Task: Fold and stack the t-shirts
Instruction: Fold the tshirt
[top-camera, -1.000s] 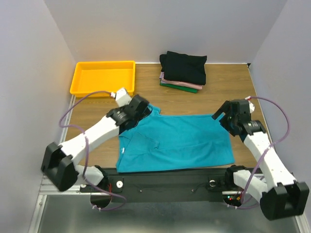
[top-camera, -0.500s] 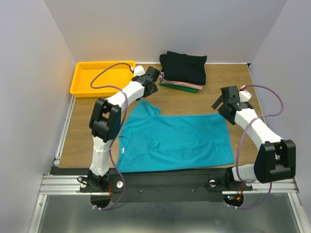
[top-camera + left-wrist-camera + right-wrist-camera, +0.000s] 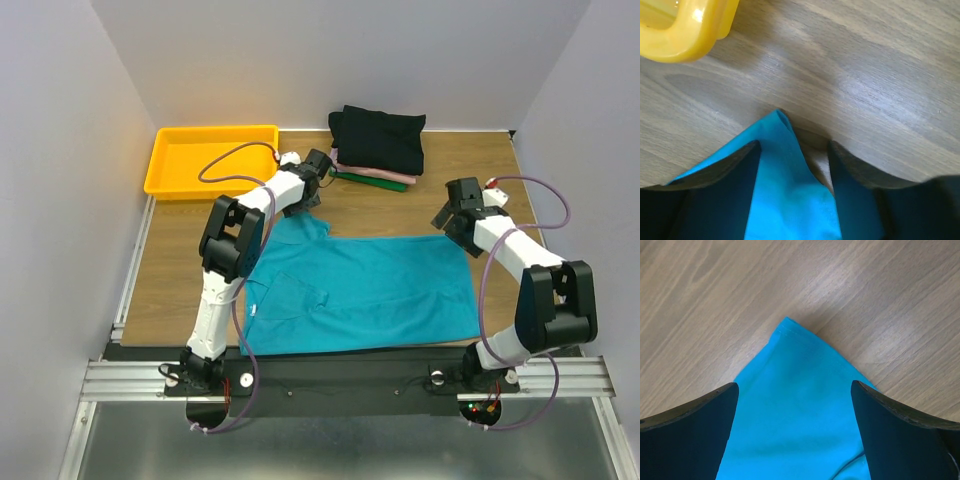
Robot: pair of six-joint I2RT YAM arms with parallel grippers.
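Note:
A teal t-shirt (image 3: 370, 290) lies spread flat on the wooden table. Behind it is a stack of folded t-shirts: black (image 3: 378, 135) on top, pale pink (image 3: 372, 173) and dark green (image 3: 378, 183) beneath. My left gripper (image 3: 308, 190) is at the teal shirt's far left corner. In the left wrist view that gripper (image 3: 795, 145) is open, with the raised cloth corner (image 3: 785, 200) touching one finger and a gap beside the other. My right gripper (image 3: 455, 215) is over the far right corner. In the right wrist view it (image 3: 794, 385) stands wide open, straddling the flat corner (image 3: 795, 415).
A yellow plastic tray (image 3: 160, 170) sits at the far left of the table; its corner (image 3: 670, 45) shows in the left wrist view. White walls close in the left, right and back sides. Both arm bases sit on the black rail along the near edge.
The left gripper has moved from the shirt's left side to its far left corner, and its jaws have narrowed. The right gripper has shifted slightly farther back and left, still wide open.

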